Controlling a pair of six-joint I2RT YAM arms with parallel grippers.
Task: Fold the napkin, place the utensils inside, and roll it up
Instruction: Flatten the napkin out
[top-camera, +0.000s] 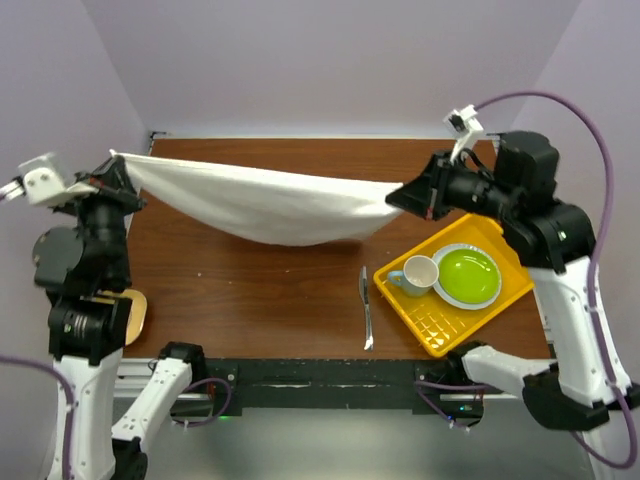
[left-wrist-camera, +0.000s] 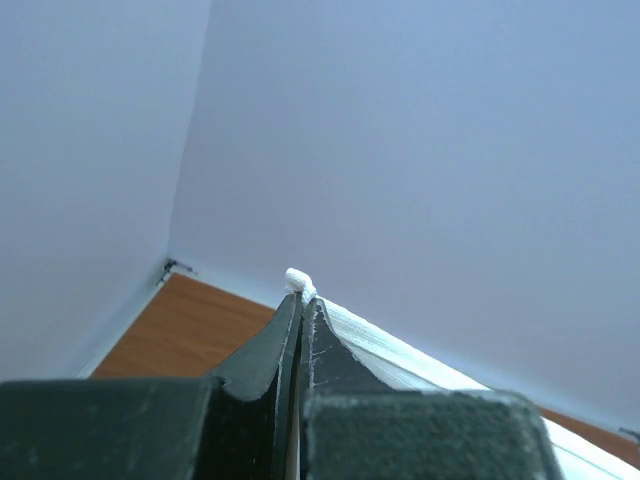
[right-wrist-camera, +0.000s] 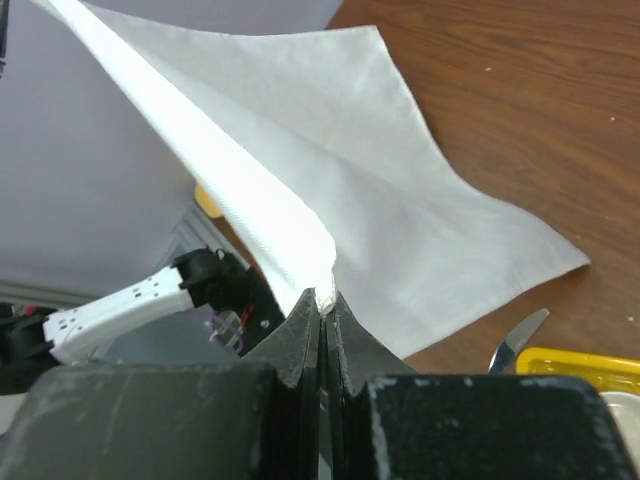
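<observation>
While lying nearest the arm bases, apart from both pincers: slim silver metal table knife (top-camera: 366, 305), flat on brown wooden table (top-camera: 250, 290), set lengthwise near-to-far, just left of the tray.

Beside it, right: yellow rectangular plastic tray (top-camera: 435, 325) with gridded floor, turned at an angle. Holds white ceramic mug (top-camera: 420, 272) and round lime-green plate with pale blue rim (top-camera: 468, 277), side by side.

Near left edge: small round tan disc (top-camera: 135, 312), partly hidden behind left arm.

Farther back, above mid-table: large plain white cloth napkin (top-camera: 270, 205), slung between both arms, upper edge stretched, middle sagging toward the wood. Cannot tell whether lowest fold touches table.

Left gripper (top-camera: 118, 165): raised at far left, jaws pressed together on one napkin corner, small white tuft poking past the tips in wrist view.

Right gripper (top-camera: 397, 198): raised above tray's far corner, jaws clamped on opposite napkin corner, cloth fanning away from the tips.
</observation>
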